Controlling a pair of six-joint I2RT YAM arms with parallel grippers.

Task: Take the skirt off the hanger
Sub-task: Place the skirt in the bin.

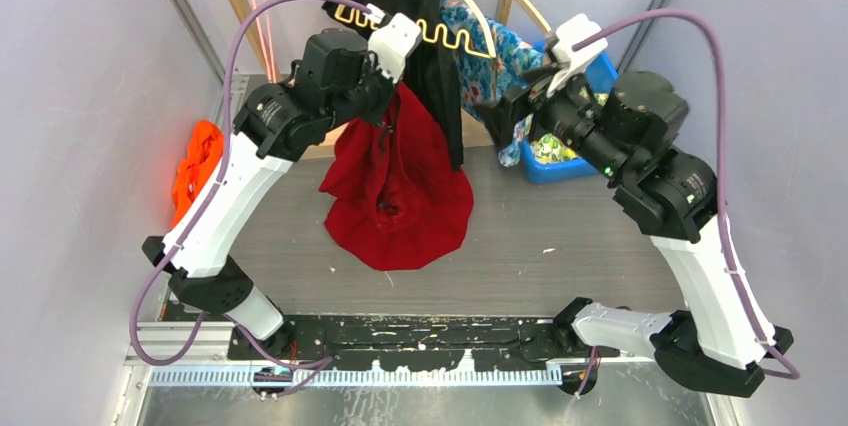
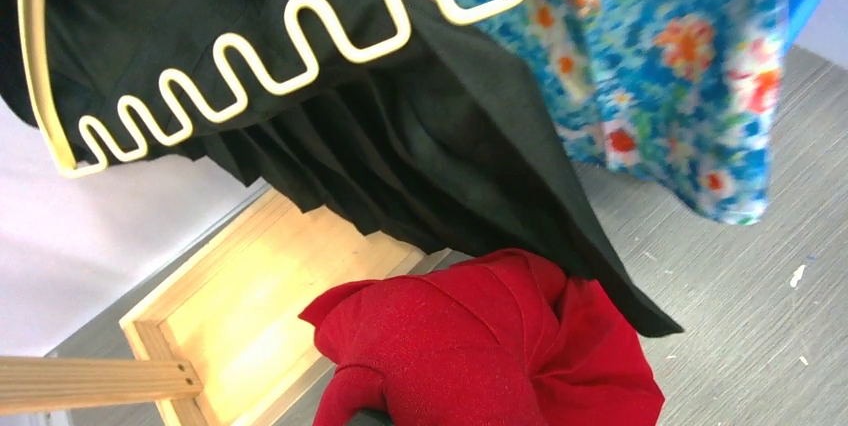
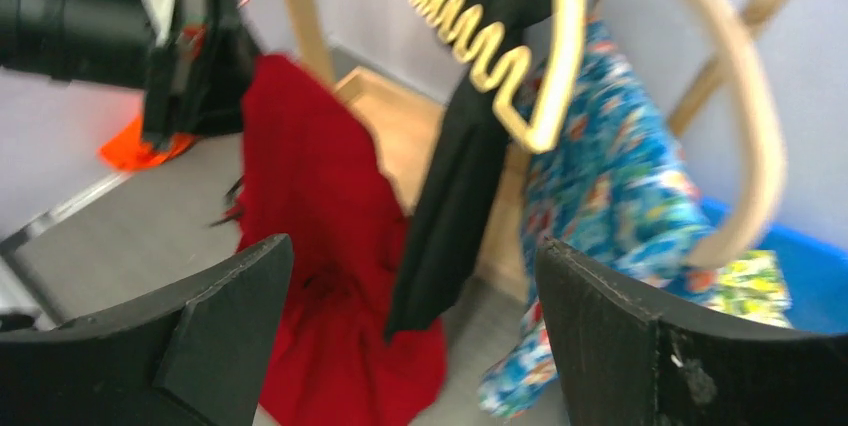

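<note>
At the tip of the left gripper [image 1: 383,104] we saw the jaws pinched shut on a bunch of the red skirt [image 1: 400,196], which hung from it in soft, matte pleats with its hem hanging free above the grey table [image 1: 560,236]. It looked clear of the cream hanger [image 3: 565,36] with its wavy bar, where a black pleated garment [image 2: 400,136] was draped. We judged the removal nearly done, so bringing the right gripper over to take hold of the skirt came next. The right gripper [image 3: 410,326] stood wide and empty, near a blue floral cloth [image 2: 680,76]
</note>
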